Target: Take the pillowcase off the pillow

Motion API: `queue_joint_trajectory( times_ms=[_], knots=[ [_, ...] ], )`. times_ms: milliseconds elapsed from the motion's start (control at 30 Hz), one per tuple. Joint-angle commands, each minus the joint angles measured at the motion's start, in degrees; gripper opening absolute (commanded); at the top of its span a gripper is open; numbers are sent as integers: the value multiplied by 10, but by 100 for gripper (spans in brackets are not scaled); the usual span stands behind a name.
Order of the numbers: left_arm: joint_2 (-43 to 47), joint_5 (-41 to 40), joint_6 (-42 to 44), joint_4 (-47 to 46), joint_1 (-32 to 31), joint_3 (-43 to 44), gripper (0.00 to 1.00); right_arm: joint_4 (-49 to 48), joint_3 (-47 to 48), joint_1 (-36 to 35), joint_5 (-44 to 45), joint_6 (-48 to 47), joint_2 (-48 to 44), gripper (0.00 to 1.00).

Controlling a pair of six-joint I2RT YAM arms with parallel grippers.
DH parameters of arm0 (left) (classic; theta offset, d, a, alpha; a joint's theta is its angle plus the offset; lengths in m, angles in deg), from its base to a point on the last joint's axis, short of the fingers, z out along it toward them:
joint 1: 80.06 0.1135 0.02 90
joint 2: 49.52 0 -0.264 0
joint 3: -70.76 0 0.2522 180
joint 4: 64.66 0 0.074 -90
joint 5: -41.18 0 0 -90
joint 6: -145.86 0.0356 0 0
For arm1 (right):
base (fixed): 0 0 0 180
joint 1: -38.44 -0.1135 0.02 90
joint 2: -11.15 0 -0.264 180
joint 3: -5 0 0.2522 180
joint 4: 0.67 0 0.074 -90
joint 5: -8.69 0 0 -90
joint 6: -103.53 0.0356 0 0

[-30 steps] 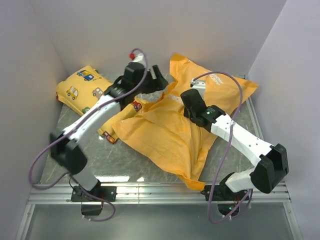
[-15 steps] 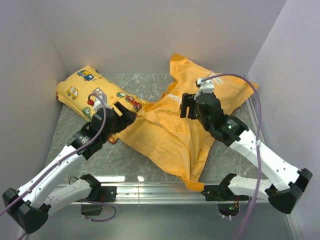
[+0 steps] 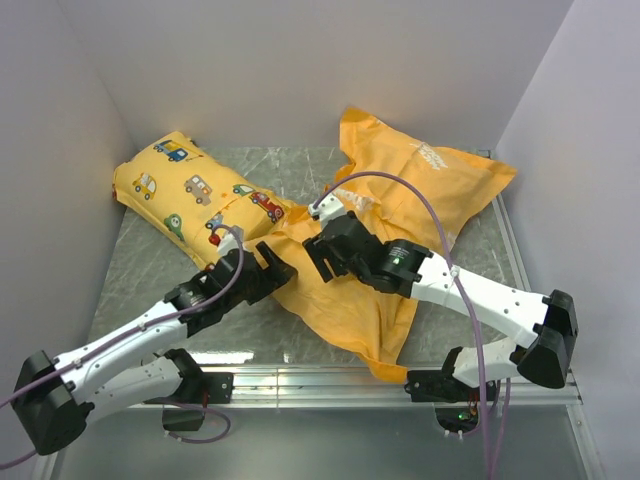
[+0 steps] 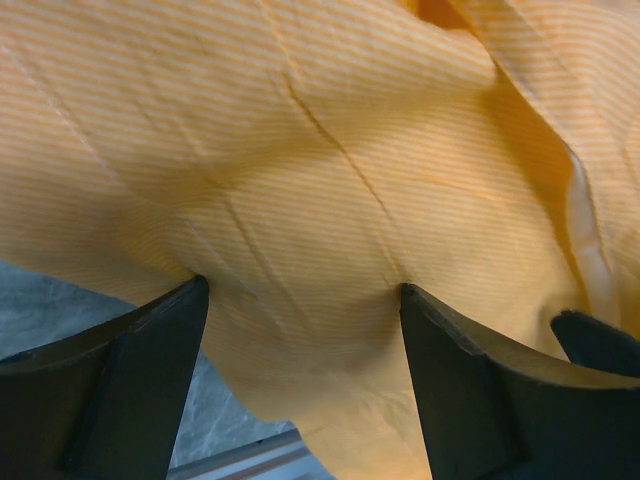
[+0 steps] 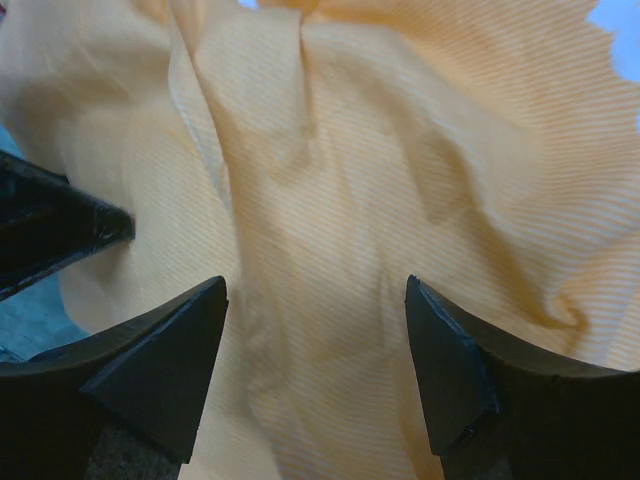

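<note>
The orange pillowcase (image 3: 455,185) lies crumpled across the middle and back right of the table, its plain striped weave filling both wrist views (image 4: 330,150) (image 5: 400,150). The pillow is in plain view. My left gripper (image 3: 278,266) reaches in from the lower left and stands open at the fabric's near left edge. In the left wrist view the left gripper (image 4: 300,290) has both tips open above the cloth. My right gripper (image 3: 314,258) faces it from the right, open just above the cloth. The right wrist view shows the right gripper (image 5: 315,285) with nothing pinched.
The yellow pillow printed with little cars (image 3: 180,185) lies at the back left, its end touching the orange fabric. Grey marbled table (image 3: 150,260) shows at the left, with a metal rail (image 3: 300,380) along the near edge. Walls close in on three sides.
The left arm swung from the back, near the yellow pillow, down to the pillowcase's near left edge. The right gripper opened and moved left to face it.
</note>
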Motion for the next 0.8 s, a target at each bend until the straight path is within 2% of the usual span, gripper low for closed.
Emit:
queue_joint_trajectory(
  times_ms=[0, 33, 67, 167, 200, 267, 467, 600, 700, 733, 767],
  knots=[
    [-33, -10, -6, -49, -1, 7, 82, 12, 38, -7, 35, -10, -7, 79],
    [-51, -10, -1, -51, -1, 11, 80, 12, 41, -9, 37, -10, -10, 79],
    [-60, -11, 7, -53, 0, 18, 73, 12, 44, -11, 34, -13, -11, 80],
    [-90, -6, 21, -66, 9, 25, 63, 22, 54, -17, 34, -17, -6, 80],
    [-101, -2, 25, -74, 17, 27, 48, 24, 54, -19, 36, -18, 2, 80],
    [-109, 7, 38, -79, 30, 34, 31, 36, 61, -19, 43, -20, 18, 79],
    [-129, 2, 76, -73, 62, 61, 22, 34, 68, -21, 17, -30, 42, 78],
    [-147, 0, 103, -61, 80, 95, 16, 38, 93, -21, 50, -30, 75, 75],
    [-159, -1, 122, -63, 91, 113, 14, 50, 120, -16, 90, -21, 103, 59],
    [-167, -3, 125, -61, 93, 119, 14, 54, 127, -4, 109, -15, 109, 47],
    [-171, -3, 134, -59, 97, 133, 13, 66, 143, 2, 114, -10, 114, 41]
  ],
)
